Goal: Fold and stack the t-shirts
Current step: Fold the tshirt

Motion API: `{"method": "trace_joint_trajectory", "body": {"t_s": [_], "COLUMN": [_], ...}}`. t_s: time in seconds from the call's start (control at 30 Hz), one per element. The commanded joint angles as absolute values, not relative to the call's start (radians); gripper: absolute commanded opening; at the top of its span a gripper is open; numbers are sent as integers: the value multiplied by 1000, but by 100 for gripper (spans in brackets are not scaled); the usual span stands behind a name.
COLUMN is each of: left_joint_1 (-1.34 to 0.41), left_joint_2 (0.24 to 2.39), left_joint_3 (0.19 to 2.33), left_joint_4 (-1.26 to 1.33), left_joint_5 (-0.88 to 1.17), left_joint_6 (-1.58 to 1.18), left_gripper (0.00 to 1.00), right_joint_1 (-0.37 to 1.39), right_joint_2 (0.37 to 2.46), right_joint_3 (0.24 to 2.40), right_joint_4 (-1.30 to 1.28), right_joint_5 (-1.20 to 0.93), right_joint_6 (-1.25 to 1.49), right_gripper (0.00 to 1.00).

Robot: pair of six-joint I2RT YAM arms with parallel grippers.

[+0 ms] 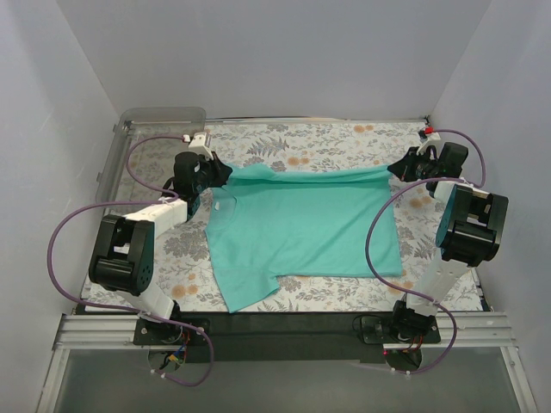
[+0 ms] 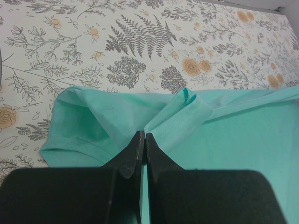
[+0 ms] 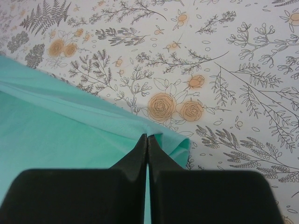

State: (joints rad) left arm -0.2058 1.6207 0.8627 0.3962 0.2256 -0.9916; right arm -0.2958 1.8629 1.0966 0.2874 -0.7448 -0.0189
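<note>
Teal t-shirt [image 1: 301,228], count one: plain, short-sleeved, spread mostly flat on the floral-printed table [image 1: 327,142], roughly central between the two arms. Its long axis runs left to right across the table. Both sleeves show at the left end, one at the far-left corner and one jutting out at the near-left corner. A small pale tag also lies near the left edge, so the neck end appears to point left and the hem right.

Far-left corner of the table: one clear plastic bin [image 1: 164,116], close to the shirt.

Left gripper [image 1: 219,174], count one: its jaws are pressed together on a bunched fold of the shirt at the far-left corner, beside the sleeve. The wrist view shows cloth pinched at the very tips.

Far edge of the shirt: drawn into a nearly straight line between the two grippers, slightly raised, with a ridge of folded fabric along it.

Right gripper [image 1: 393,169], count one: its jaws are closed tight on the shirt's far-right corner, and only a small tip of fabric pokes past the fingers.

Purple cables [image 1: 60,232], one looping from each arm.
</note>
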Motion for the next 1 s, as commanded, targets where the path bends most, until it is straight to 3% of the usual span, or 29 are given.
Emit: {"method": "trace_joint_trajectory", "body": {"t_s": [0.0,0.33,0.63,0.77,0.97], "left_joint_1": [-201,-202,-202,-202,-202], "left_joint_2": [1551,1562,1578,1569,1565], "left_joint_3": [853,851,879,877,871], "left_joint_4": [399,350,256,236,213], "left_joint_5": [235,288,330,344,362], "left_joint_6": [-985,-991,-973,-966,-953], "left_gripper": [0,0,0,0,0], "right_joint_1": [-307,-307,-319,-334,-337], "right_joint_2": [1856,1838,1758,1703,1667], "right_joint_3": [1095,1080,1046,1032,1023], "right_joint_4": [290,256,204,199,164], "right_joint_5": [-764,-770,-758,-762,-796], "right_joint_6": [-43,-72,-132,-138,-135], "right_gripper": [1,1,44,50,50]}}
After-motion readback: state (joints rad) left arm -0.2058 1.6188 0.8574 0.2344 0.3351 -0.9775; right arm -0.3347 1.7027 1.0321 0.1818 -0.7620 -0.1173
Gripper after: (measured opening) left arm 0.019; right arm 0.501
